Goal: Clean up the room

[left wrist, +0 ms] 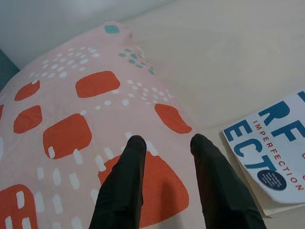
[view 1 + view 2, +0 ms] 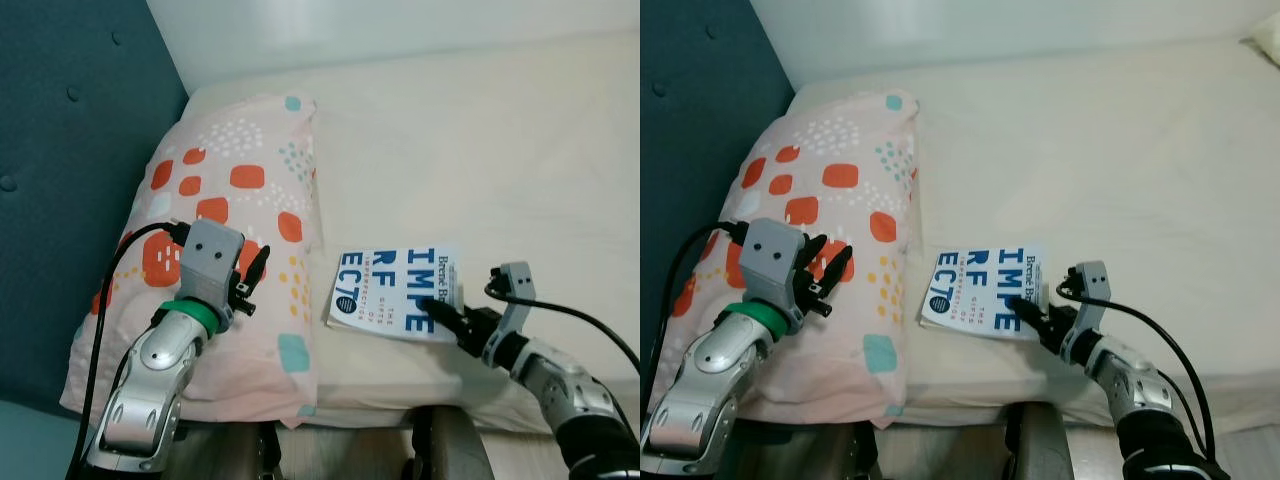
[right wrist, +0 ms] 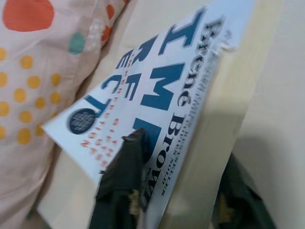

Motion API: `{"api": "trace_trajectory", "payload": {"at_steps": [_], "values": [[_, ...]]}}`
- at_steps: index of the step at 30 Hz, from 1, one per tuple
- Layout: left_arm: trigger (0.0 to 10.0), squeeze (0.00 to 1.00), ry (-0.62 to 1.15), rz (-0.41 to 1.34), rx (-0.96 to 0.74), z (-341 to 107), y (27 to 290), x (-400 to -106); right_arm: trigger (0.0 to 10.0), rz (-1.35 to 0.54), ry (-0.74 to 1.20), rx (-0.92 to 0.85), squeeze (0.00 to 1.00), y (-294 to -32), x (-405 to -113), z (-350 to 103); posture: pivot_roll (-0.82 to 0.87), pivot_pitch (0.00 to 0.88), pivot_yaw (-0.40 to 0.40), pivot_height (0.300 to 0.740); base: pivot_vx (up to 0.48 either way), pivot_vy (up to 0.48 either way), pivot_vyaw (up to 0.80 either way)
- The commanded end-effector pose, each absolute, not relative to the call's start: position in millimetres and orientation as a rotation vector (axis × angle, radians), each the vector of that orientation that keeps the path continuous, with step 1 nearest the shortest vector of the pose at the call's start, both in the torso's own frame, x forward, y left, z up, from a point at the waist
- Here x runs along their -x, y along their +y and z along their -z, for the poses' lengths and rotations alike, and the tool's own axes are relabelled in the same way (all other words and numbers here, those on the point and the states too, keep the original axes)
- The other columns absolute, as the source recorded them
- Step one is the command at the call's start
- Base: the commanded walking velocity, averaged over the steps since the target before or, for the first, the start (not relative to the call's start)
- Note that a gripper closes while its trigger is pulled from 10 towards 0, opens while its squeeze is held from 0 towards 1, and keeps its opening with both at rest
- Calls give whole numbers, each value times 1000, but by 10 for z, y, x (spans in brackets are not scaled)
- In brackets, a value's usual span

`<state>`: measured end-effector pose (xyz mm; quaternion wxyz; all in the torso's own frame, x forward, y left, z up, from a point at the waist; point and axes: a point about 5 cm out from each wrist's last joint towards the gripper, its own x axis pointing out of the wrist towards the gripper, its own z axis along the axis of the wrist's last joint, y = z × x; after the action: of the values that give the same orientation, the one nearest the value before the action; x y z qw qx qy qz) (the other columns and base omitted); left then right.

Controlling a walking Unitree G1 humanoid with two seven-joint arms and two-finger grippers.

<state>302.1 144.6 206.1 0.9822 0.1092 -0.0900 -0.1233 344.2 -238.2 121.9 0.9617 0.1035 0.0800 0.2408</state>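
Note:
A white book (image 2: pixel 395 290) with big blue letters lies flat on the cream bed (image 2: pixel 500 150), near its front edge. My right gripper (image 2: pixel 445 312) is shut on the book's near right corner; in the right wrist view one black finger (image 3: pixel 126 162) lies on the cover and the other sits under the page block. Left of the book rests a pink pillow (image 2: pixel 240 180) with orange patches. My left gripper (image 2: pixel 255 270) hovers just over the pillow's middle, open, with nothing between its fingers (image 1: pixel 126 181).
A dark teal padded headboard (image 2: pixel 60 150) stands behind the pillow on the left. A white wall runs along the bed's far side. A pale cushion corner (image 2: pixel 1268 35) peeks in at the far right. The sheet stretches bare beyond the book.

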Motion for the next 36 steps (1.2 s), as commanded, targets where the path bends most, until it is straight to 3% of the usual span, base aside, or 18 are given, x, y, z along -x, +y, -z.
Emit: {"api": "trace_trajectory", "payload": {"at_steps": [1,2,3,4,9,14,18,22,24,25,31,36], "values": [[10000,0,-153,227,-218,-2002,1502,-3003,10000,-471,166,-205,1000,-2395,-3427,-1172,-17,261,212,592,0,0,0],[10000,0,-153,228,-216,-2000,1495,-3008,10000,-451,154,-187,1000,-2431,-3437,-1188,-22,259,212,592,0,0,0],[10000,0,-153,230,-213,-2000,1485,-3017,10000,-418,135,-167,75,-2484,-3446,-1214,-28,255,211,592,0,0,0],[10000,0,-154,233,-209,-2000,1470,-3033,10000,-349,99,-135,0,-2588,-3459,-1270,-33,251,212,592,0,0,0],[10000,0,-157,237,-204,-2003,1453,-3052,10000,-240,44,-76,0,-2739,-3473,-1364,-38,244,212,592,0,0,0],[10000,0,-166,238,-196,-2010,1429,-3099,10000,-17,-95,134,0,-3026,-3471,-1656,-59,204,202,592,0,0,0],[10000,0,-174,233,-191,-2014,1420,-3115,10000,-1,-156,204,0,-3018,-3472,-1762,-63,187,193,592,0,0,0],[10000,0,-199,222,-165,-2042,1394,-3135,10000,-76,-301,45,0,-2645,-3461,-1794,-78,150,169,592,0,0,0],[10000,0,-207,240,-150,-2053,1347,-3130,10000,-111,-353,-99,0,-2336,-3372,-1744,-85,134,159,592,0,0,0],[10000,0,-207,240,-150,-2053,1347,-3130,10000,-111,-353,-99,0,-2336,-3372,-1744,-85,134,159,592,0,0,0],[10000,0,-117,303,-70,-1888,1250,-3071,10000,-168,-415,-189,0,-1645,-3062,-1647,-128,77,134,592,0,0,0],[10000,0,-78,264,-50,-1790,1331,-3054,10000,-190,-445,-162,0,-1479,-2946,-1660,-142,42,119,606,0,0,0]]}}
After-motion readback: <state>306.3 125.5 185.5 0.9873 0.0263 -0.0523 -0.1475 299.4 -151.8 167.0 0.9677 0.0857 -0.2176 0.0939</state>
